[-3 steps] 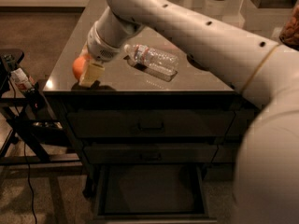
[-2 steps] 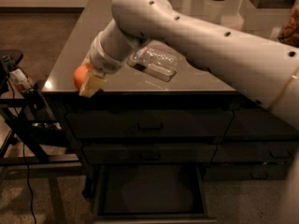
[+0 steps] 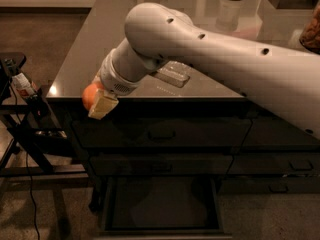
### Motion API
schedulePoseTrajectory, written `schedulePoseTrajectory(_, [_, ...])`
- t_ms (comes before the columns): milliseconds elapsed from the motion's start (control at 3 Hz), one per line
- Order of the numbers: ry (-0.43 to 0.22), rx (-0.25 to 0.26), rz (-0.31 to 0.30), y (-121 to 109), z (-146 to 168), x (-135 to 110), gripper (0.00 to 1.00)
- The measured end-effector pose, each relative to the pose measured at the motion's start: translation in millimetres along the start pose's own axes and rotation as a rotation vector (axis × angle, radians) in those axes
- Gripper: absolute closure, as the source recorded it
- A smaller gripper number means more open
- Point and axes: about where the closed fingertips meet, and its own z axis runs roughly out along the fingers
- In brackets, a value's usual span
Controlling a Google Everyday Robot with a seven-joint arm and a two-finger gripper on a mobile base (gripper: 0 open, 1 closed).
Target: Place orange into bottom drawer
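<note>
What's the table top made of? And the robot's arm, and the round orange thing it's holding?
The counter top looks like dark polished stone or glass: it mirrors the things on it. The arm looks like smooth, matte cream plastic with small holes. The orange, held in the gripper at the counter's front corner, could be real fruit or plastic; I can't tell.

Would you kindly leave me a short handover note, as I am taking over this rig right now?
End effector: shut on the orange, held at the front left edge of the cabinet top, not resting on it.
Bottom drawer: pulled open, lower than the orange and to its right in the camera view.
Done: orange grasped and lifted; drawer open.
Left: bring the orange down over the open drawer, release it inside, then withdraw.
</note>
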Motion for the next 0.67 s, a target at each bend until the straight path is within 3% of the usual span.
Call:
schedulePoseTrajectory(333, [0.011,0.004,0.007,8,-6,1,1.00])
schedulePoseTrajectory(667, [0.014,0.017,0.083,37,-12,14,1.00])
